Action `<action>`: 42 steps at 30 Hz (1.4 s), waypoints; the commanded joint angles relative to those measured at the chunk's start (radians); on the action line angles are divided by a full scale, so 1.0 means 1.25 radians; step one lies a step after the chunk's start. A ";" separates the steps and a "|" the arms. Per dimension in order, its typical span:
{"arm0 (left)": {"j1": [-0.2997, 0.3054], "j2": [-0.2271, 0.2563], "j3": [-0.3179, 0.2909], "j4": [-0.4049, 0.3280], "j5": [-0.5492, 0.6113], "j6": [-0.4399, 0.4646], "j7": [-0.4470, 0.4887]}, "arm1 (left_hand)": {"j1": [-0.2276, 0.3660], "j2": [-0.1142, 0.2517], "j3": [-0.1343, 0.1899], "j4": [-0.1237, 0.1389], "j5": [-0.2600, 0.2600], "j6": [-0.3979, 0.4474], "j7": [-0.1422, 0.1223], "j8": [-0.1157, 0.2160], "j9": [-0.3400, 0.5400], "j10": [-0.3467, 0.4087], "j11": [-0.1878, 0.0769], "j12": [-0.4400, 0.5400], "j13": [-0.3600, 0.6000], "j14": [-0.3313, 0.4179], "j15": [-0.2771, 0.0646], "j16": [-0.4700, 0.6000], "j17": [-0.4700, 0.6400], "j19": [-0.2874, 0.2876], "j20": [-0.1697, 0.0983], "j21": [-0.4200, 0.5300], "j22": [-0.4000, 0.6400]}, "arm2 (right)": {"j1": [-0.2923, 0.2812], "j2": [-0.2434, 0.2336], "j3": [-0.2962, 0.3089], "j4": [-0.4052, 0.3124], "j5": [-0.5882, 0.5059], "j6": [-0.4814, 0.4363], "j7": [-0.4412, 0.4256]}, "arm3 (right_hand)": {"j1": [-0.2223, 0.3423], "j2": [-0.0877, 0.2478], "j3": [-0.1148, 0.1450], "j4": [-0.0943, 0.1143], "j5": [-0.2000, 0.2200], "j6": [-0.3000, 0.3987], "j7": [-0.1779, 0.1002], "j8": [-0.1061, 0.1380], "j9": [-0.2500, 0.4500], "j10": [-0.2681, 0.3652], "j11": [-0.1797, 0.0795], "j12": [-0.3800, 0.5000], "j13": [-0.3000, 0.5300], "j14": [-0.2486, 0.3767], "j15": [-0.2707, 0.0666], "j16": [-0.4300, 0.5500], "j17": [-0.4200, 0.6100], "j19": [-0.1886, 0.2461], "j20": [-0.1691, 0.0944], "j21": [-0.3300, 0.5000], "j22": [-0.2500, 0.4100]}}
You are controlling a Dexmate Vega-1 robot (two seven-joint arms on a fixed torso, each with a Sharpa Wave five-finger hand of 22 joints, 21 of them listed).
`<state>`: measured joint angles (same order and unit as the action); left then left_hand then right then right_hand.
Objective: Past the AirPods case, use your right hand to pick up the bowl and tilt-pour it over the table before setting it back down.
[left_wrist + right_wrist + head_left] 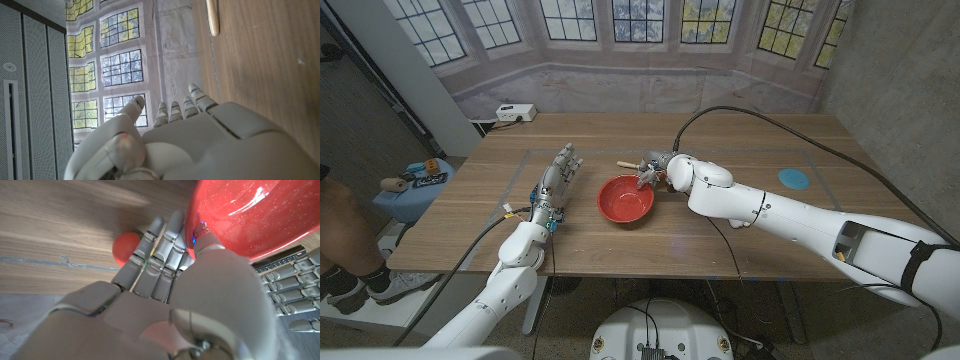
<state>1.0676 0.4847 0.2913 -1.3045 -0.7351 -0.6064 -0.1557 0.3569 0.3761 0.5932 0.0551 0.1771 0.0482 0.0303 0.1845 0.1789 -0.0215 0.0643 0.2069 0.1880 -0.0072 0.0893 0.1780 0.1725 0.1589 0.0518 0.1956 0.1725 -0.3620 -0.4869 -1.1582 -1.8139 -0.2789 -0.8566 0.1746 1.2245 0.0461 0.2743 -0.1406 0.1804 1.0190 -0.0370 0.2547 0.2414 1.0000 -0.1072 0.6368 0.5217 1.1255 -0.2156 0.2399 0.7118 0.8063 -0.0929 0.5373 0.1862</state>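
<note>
A red bowl [625,199] stands at the table's middle. My right hand [655,171] is at its far right rim. In the right wrist view the thumb [202,240] lies over the rim of the bowl [240,210] and the fingers [160,250] reach along its outside, so the hand pinches the rim. Whether the bowl is off the wood, I cannot tell. A small red round thing [125,248] lies on the table just past the fingers. My left hand [560,176] stands to the left of the bowl, fingers straight and holding nothing; it also appears as my left hand [200,145].
A light wooden stick [626,163] lies behind the bowl, seen too as the stick [213,17]. A blue disc [794,178] sits far right, a white box [515,113] at the back left corner. A person's leg [340,235] and a blue stool [415,190] are left of the table.
</note>
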 commanded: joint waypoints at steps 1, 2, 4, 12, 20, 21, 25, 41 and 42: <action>0.003 0.003 0.000 -0.005 0.000 0.003 -0.003 | -0.205 -0.198 0.007 0.000 0.005 0.007 -0.001 0.001 0.002 0.002 0.002 0.000 0.003 0.004 0.003 0.001 0.000 0.004 0.006 0.000 0.003 | -0.009 -0.007 -0.001 -0.013 0.001 0.001 -0.003 | -0.025 -0.010 -0.010 0.005 -0.001 -0.013 0.001 -0.007 0.002 -0.016 0.002 -0.012 -0.008 -0.005 0.002 -0.006 -0.005 -0.008 0.002 0.000 0.000; 0.004 0.005 0.000 -0.006 0.000 0.003 -0.003 | -0.205 -0.198 0.007 -0.001 0.005 0.007 -0.001 0.001 0.002 0.002 0.001 0.000 0.003 0.004 0.003 0.001 0.000 0.003 0.006 0.000 0.003 | -0.009 -0.008 -0.001 -0.013 0.002 0.003 -0.002 | -0.028 -0.011 -0.011 0.006 -0.001 -0.017 0.003 -0.009 0.002 -0.018 0.004 -0.014 -0.010 -0.009 0.004 -0.008 -0.006 -0.008 0.003 0.000 0.000; 0.004 0.006 0.000 -0.007 0.000 0.004 -0.004 | -0.205 -0.198 0.008 -0.001 0.005 0.007 -0.001 0.001 0.002 0.002 0.002 0.000 0.003 0.004 0.003 0.001 0.000 0.003 0.006 0.000 0.002 | -0.010 -0.010 -0.001 -0.013 0.002 0.007 -0.002 | -0.031 -0.011 -0.012 0.007 -0.001 -0.021 0.003 -0.011 0.001 -0.027 0.003 -0.020 -0.013 -0.012 0.005 -0.009 -0.008 -0.011 0.004 -0.001 0.000; 0.009 0.012 -0.002 -0.015 0.000 0.008 -0.004 | -0.204 -0.198 0.008 -0.002 0.005 0.007 -0.001 0.001 0.002 0.001 0.003 -0.001 0.003 0.004 0.004 0.000 -0.001 0.003 0.006 0.000 0.002 | -0.013 -0.006 -0.001 -0.011 0.003 0.001 -0.003 | -0.036 -0.016 -0.016 0.004 -0.001 -0.053 0.007 -0.027 0.000 -0.062 0.012 -0.047 -0.029 -0.030 0.010 -0.020 -0.019 -0.021 0.010 -0.004 -0.001; 0.013 0.019 -0.004 -0.022 -0.002 0.013 -0.005 | -0.202 -0.198 0.010 -0.004 0.004 0.006 -0.001 0.001 0.002 0.001 0.001 -0.001 0.003 0.003 0.004 0.000 -0.001 0.003 0.007 0.000 0.002 | -0.014 -0.005 -0.002 -0.010 0.006 0.004 -0.003 | -0.051 -0.024 -0.019 0.003 0.000 -0.086 0.015 -0.041 -0.004 -0.104 0.029 -0.080 -0.048 -0.074 0.022 -0.047 -0.050 -0.043 0.024 -0.012 -0.001; 0.014 0.020 -0.004 -0.023 -0.004 0.014 -0.006 | -0.202 -0.198 0.010 -0.005 0.004 0.006 -0.001 0.001 0.002 0.001 0.001 -0.001 0.003 0.003 0.004 0.000 -0.001 0.003 0.006 0.000 0.002 | -0.013 -0.005 -0.003 -0.010 0.004 0.005 -0.003 | -0.053 -0.025 -0.018 0.003 0.000 -0.091 0.022 -0.043 -0.004 -0.113 0.033 -0.087 -0.052 -0.080 0.025 -0.050 -0.058 -0.045 0.026 -0.013 -0.001; 0.015 0.023 -0.005 -0.026 -0.004 0.016 -0.008 | -0.201 -0.199 0.010 -0.006 0.004 0.004 -0.002 0.000 0.002 0.000 0.001 -0.001 0.003 0.002 0.005 0.000 -0.001 0.003 0.006 0.000 0.002 | -0.015 -0.003 -0.003 -0.013 0.004 -0.003 -0.004 | -0.061 -0.028 -0.017 0.003 0.002 -0.112 0.027 -0.049 -0.006 -0.135 0.043 -0.107 -0.063 -0.106 0.040 -0.057 -0.082 -0.053 0.029 -0.016 -0.001; 0.016 0.044 -0.009 -0.039 -0.013 0.040 -0.021 | -0.196 -0.199 0.013 -0.012 0.004 0.002 -0.003 0.000 0.002 -0.001 0.000 -0.001 0.003 0.002 0.004 -0.001 -0.002 0.002 0.008 0.000 0.002 | -0.024 0.000 0.002 -0.028 0.016 -0.020 -0.016 | -0.083 -0.044 -0.005 -0.003 0.006 -0.194 0.045 -0.054 -0.012 -0.242 0.105 -0.203 -0.107 -0.211 0.094 -0.055 -0.188 -0.098 0.051 -0.040 -0.003; 0.015 0.046 -0.010 -0.040 -0.014 0.041 -0.023 | -0.196 -0.199 0.013 -0.012 0.004 0.002 -0.002 0.000 0.002 -0.001 0.000 -0.001 0.003 0.002 0.004 -0.001 -0.002 0.002 0.009 0.000 0.002 | -0.023 0.000 0.001 -0.031 0.017 -0.023 -0.016 | -0.084 -0.043 -0.005 -0.003 0.007 -0.198 0.045 -0.055 -0.013 -0.245 0.109 -0.206 -0.108 -0.214 0.095 -0.054 -0.191 -0.101 0.053 -0.041 -0.003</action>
<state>1.0869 0.5245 0.2835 -1.3439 -0.7434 -0.5754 -0.1704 0.3574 0.3755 0.6043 0.0439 0.1770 0.0482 0.0303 0.1845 0.1789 -0.0215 0.0642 0.2069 0.1880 -0.0072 0.0893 0.1780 0.1675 0.1589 0.0518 0.1956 0.1725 -0.3842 -0.4903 -1.1603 -1.8358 -0.2657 -0.8661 0.1649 1.1264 -0.0074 0.2595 -0.1449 0.1807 0.7849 0.0182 0.1917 0.2229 0.7008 0.0246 0.3851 0.3879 0.8675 -0.0970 0.1695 0.4784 0.6863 -0.0340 0.4908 0.1812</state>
